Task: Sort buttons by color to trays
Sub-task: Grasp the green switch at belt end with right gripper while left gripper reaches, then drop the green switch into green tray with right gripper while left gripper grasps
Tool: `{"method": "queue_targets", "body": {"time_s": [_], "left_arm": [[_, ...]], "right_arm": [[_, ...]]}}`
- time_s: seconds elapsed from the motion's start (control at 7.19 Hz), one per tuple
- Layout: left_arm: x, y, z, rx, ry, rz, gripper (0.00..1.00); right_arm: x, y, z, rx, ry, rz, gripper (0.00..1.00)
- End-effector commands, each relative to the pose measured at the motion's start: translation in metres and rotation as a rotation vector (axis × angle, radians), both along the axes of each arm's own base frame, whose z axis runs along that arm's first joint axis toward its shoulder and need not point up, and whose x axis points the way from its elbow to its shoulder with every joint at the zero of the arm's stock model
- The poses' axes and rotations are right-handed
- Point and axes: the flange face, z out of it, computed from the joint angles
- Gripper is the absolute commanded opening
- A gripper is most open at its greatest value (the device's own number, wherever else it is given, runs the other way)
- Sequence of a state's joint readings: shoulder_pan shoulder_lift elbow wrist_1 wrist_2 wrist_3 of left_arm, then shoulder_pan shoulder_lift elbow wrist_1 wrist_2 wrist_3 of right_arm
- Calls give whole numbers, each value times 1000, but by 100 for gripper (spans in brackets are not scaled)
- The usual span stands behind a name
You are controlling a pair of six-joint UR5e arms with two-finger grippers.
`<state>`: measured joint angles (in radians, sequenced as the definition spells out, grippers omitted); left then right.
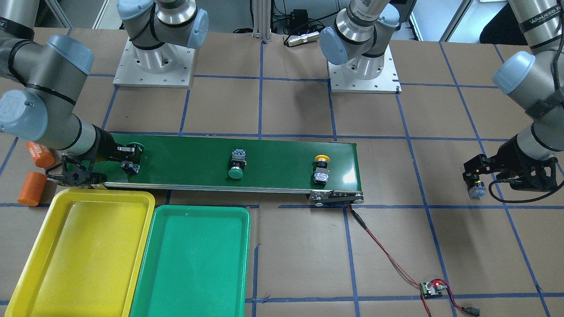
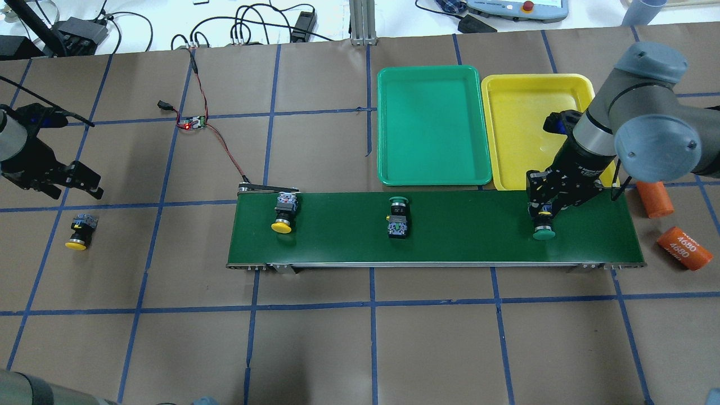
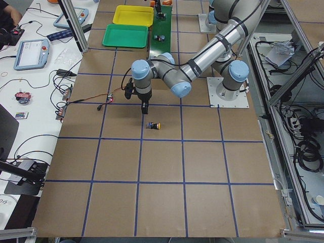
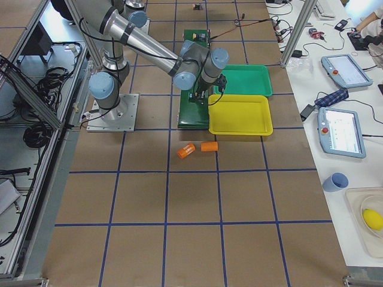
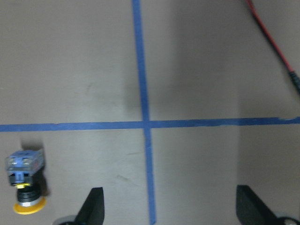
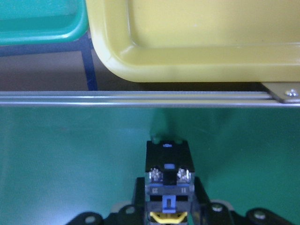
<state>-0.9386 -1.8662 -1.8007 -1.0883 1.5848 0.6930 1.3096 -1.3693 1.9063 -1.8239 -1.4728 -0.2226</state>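
Four small push-button switches with black bodies and grey-blue contact blocks are spread across the scene. One green-capped button lies at the right end of the long dark-green conveyor belt, and the right gripper is closing on its body — the wrist view shows the fingers on both sides of the contact block. A second green-capped button lies mid-belt, and a yellow-capped button lies near the belt's left end. The other yellow-capped button lies on the brown counter well to the left of the belt, with the left gripper hovering just beyond it, fingers spread wide and holding nothing.

The shallow green plastic tray and the shallow yellow plastic tray sit side by side just beyond the belt's right half — both hold no buttons. Two orange cylinders lie on the counter past the belt's right end
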Motion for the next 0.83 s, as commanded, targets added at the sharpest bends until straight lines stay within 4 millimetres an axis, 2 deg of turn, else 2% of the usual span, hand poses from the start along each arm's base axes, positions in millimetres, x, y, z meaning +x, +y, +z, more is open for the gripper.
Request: {"method": "queue_targets", "body": {"time_s": [0.0, 0.14, 0.28, 0.42, 0.56, 0.7], "left_arm": [[35, -2, -35, -23, -12, -78, 100], [40, -5, -48, -23, -13, -77, 100], [41, -6, -62, -7, 4, -77, 100], [42, -7, -72, 7, 14, -80, 88], [44, -9, -75, 15, 14, -79, 53], [45, -10, -77, 22, 18, -79, 16]], "right_arm": [[15, -27, 39, -81, 18, 30, 0], [36, -52, 62, -150, 25, 79, 0], [57, -102, 51, -215, -15, 99, 0], [93, -138, 38, -241, -20, 115, 0], [126, -156, 21, -284, -18, 164, 0], [126, -172, 11, -418, 6, 177, 33]]}}
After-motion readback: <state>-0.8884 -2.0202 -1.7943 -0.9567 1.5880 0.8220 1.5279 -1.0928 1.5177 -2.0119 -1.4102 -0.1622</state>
